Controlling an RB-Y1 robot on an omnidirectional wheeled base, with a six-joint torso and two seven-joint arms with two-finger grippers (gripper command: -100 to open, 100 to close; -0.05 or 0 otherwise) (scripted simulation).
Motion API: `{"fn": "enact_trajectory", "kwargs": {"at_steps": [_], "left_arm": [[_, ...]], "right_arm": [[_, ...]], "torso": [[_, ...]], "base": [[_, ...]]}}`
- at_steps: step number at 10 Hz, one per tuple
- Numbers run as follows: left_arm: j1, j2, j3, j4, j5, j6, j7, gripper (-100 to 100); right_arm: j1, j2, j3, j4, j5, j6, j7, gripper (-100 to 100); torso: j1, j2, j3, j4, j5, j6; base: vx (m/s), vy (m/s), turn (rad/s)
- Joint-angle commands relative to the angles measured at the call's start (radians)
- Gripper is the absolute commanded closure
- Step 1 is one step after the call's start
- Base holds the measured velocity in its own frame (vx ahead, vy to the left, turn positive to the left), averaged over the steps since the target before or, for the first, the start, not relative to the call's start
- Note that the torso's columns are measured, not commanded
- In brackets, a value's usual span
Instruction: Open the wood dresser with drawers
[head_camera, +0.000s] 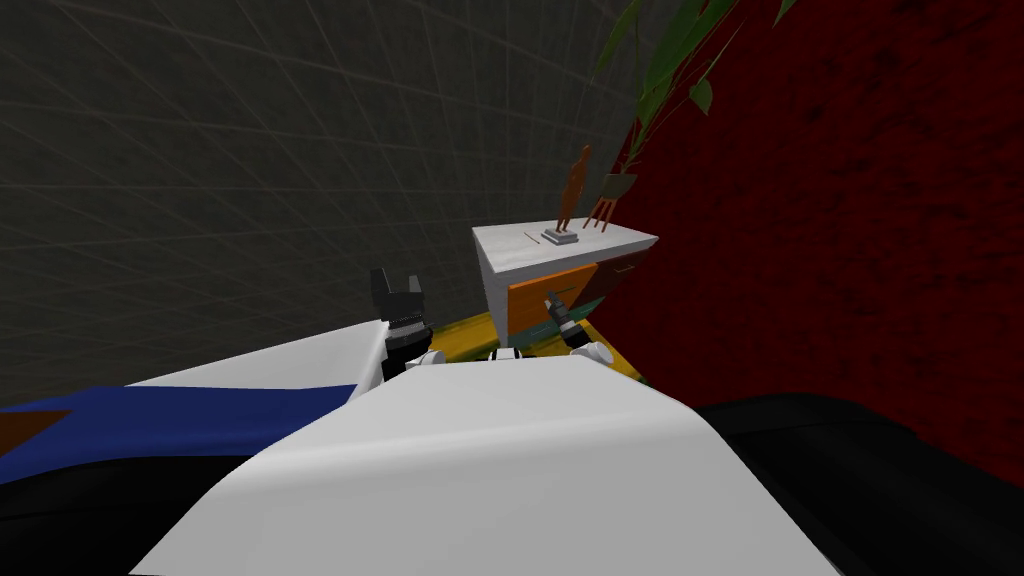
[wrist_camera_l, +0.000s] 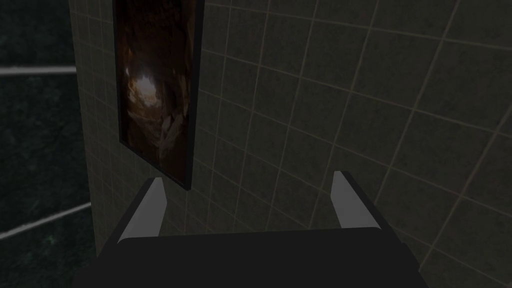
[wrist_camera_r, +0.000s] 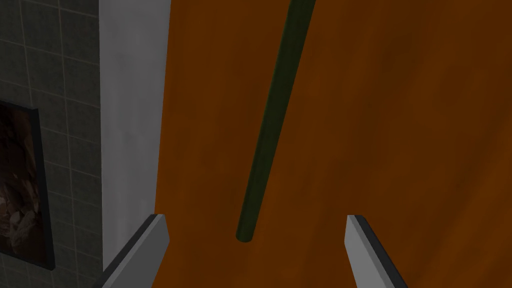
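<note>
Dresser white; drawer orange-brown

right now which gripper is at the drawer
The right gripper: open, facing the dark handle on the orange drawer front; the left gripper stands well aside.

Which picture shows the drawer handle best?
The right wrist view: the dark handle runs across the orange-brown drawer front, ahead of the open right gripper. The head view shows the dresser small, its handle too tiny to tell. The left wrist view faces away.
</note>
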Motion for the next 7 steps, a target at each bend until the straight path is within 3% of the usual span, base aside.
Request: {"fn": "enact_trajectory", "kwargs": {"at_steps": [1, 3, 4, 5, 7], "left_arm": [[0.0, 0.0, 0.0, 0.0, 0.0, 0.0, 0.0, 0], [0.0, 0.0, 0.0, 0.0, 0.0, 0.0, 0.0, 0], [0.0, 0.0, 0.0, 0.0, 0.0, 0.0, 0.0, 0], [0.0, 0.0, 0.0, 0.0, 0.0, 0.0, 0.0, 0], [-0.001, 0.0, 0.0, 0.0, 0.0, 0.0, 0.0, 0]], "right_arm": [[0.011, -0.019, -0.004, -0.029, -0.001, -0.019, -0.027, -100], [0.011, -0.024, -0.005, -0.032, -0.001, -0.02, -0.03, -100], [0.002, -0.001, -0.001, -0.004, 0.0, -0.002, -0.004, 100], [0.008, -0.012, -0.001, -0.021, 0.002, -0.016, -0.022, 100], [-0.04, 0.01, -0.06, 0.005, 0.009, -0.063, -0.009, 100]], "torso": [[0.001, -0.002, -0.001, -0.001, 0.0, 0.0], [0.004, -0.009, -0.006, -0.003, 0.001, 0.0], [0.001, -0.005, -0.003, -0.002, 0.0, 0.0], [-0.002, 0.001, 0.0, 0.0, -0.001, 0.0], [-0.002, 0.0, -0.001, 0.002, 0.001, -0.001]], "base": [[0.067, 0.039, 0.07], [0.07, 0.047, 0.029], [-0.046, -0.04, -0.097], [-0.028, -0.024, -0.013], [-0.158, -0.071, 0.388]]}}
